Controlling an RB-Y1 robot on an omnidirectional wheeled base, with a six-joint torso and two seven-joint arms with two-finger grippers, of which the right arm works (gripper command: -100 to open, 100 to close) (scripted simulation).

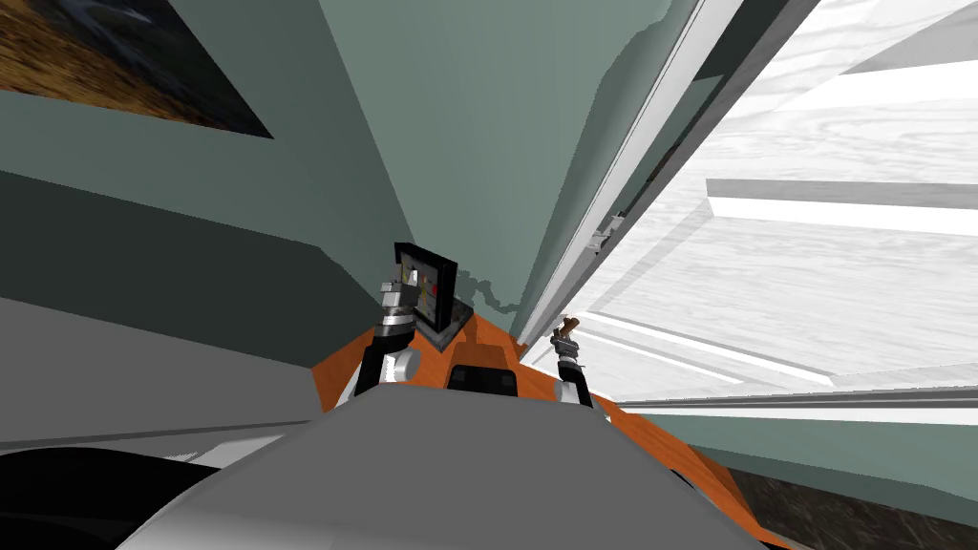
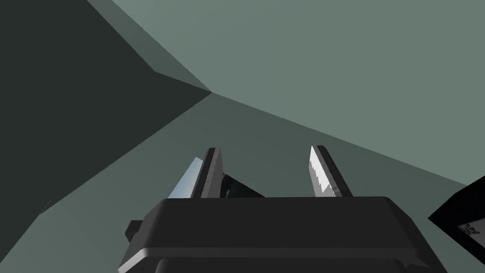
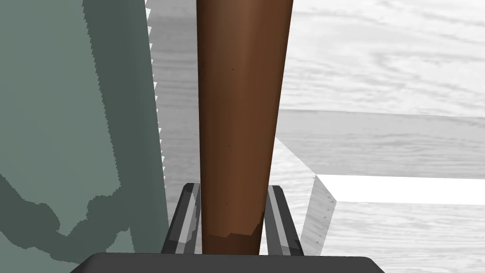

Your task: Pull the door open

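Arm pose: the right arm reaches forward and slightly right, low, with the right hand (image 1: 565, 334) at the near edge of the white, wood-grained panelled door (image 1: 812, 286). Its two thin grey fingers (image 3: 187, 218) are well apart and clamp both sides of the dark brown, smooth, rod-shaped door handle (image 3: 241, 118).

Handle axis: the long axis runs in line with the fingers, straight out from the hand's dark body. The rod widens slightly away from the hand. In the head view it shows as a short brown stub rising from the hand, tilted.

Handle look: plain, even brown, rounded section, with a ragged darker edge low between the fingers.

Door: it lies ahead and to my right, next to the grey-green wall (image 1: 458, 143). Its face has recessed panels with bevelled borders.

The left arm is raised ahead on the left, with the left hand (image 1: 401, 286) just beside a small black-framed flat panel (image 1: 435, 286). Its fingers stand well apart and hold nothing.
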